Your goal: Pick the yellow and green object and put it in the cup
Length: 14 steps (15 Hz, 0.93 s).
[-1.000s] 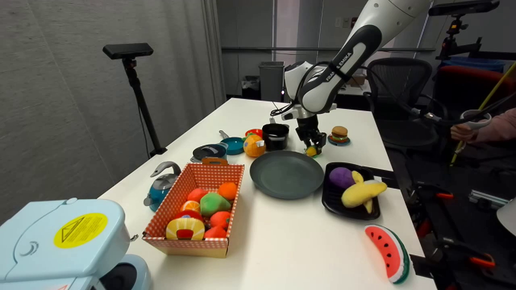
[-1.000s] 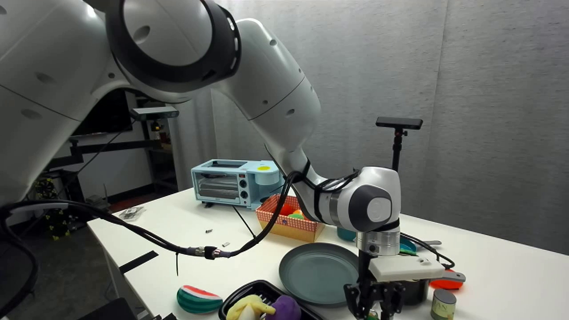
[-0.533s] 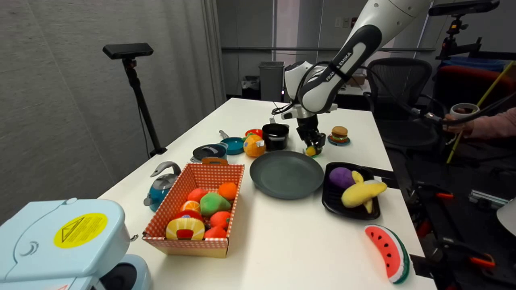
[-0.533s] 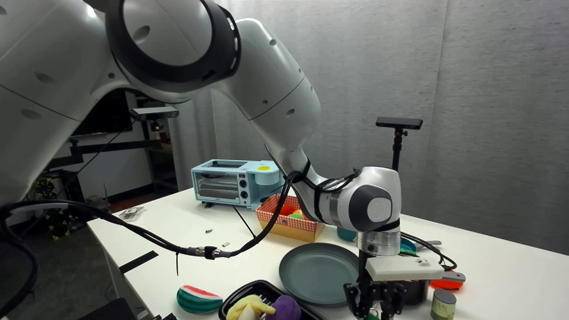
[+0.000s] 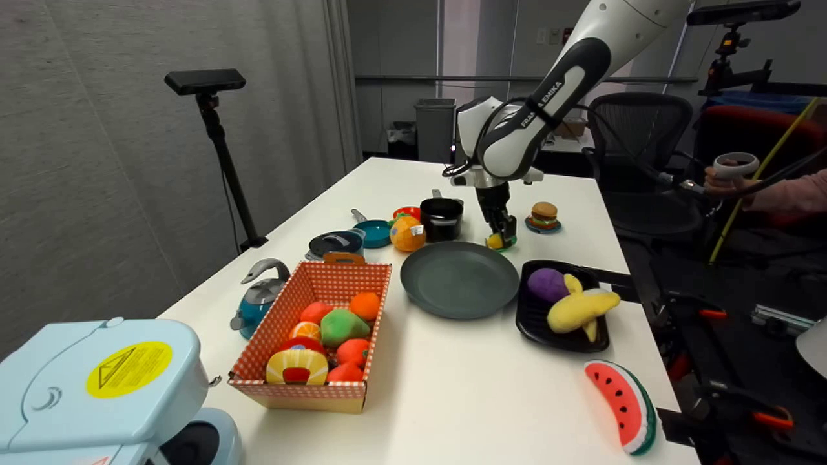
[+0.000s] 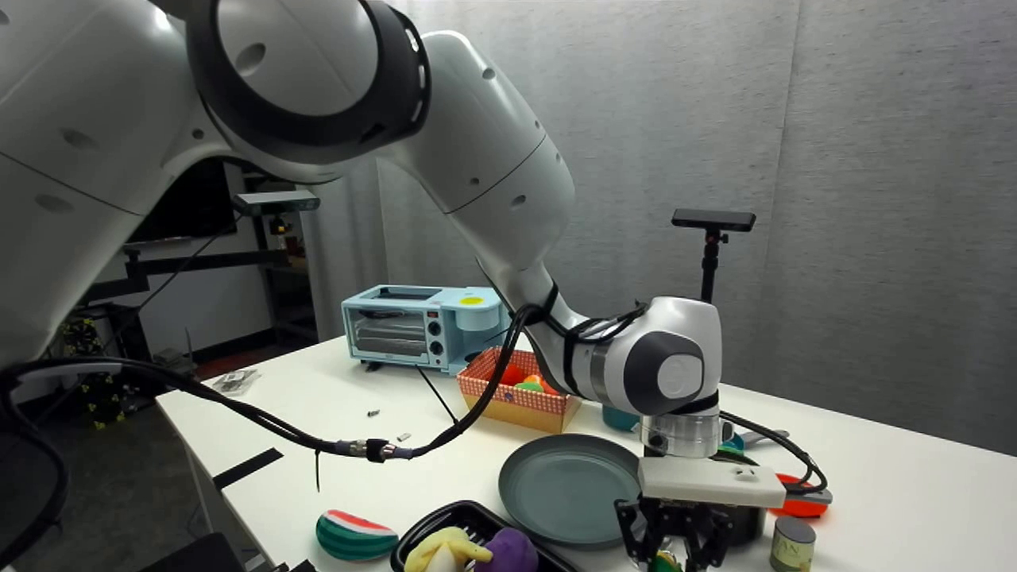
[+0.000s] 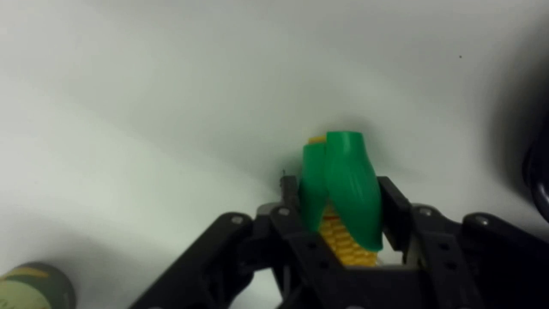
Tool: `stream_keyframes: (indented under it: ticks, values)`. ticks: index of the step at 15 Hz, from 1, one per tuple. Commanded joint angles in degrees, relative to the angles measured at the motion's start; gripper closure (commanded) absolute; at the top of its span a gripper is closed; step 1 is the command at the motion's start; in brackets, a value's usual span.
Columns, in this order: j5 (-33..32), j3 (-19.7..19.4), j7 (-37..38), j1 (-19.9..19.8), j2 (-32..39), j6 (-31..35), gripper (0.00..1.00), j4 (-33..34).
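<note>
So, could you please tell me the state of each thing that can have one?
Toy corn: gripped; lifted or not, unclear
Gripper: closed on it
Black cup: upright, open-topped
Oven: shut
Basket: open, holding toy fruit
Black tray: holding banana and purple toy
Can: upright
Kettle: upright

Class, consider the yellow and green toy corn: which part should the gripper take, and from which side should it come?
Probably best: pinch the toy corn across its green husk, coming from above. In the wrist view the husk is longer than wide, and the gripper straddles its narrow width. The dark plate close by would likely crowd a low sideways approach.
</note>
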Motion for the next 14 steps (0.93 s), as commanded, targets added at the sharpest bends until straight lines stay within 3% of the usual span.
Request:
stream_keyframes:
  ticks: [1,14]
  values:
    - [2.0,0.8,5.8,-1.1,0.0,2.3,0.78,-0.5]
    - [6.0,1.3,25.6,-1.6,-0.6,14.2,0.78,-3.7]
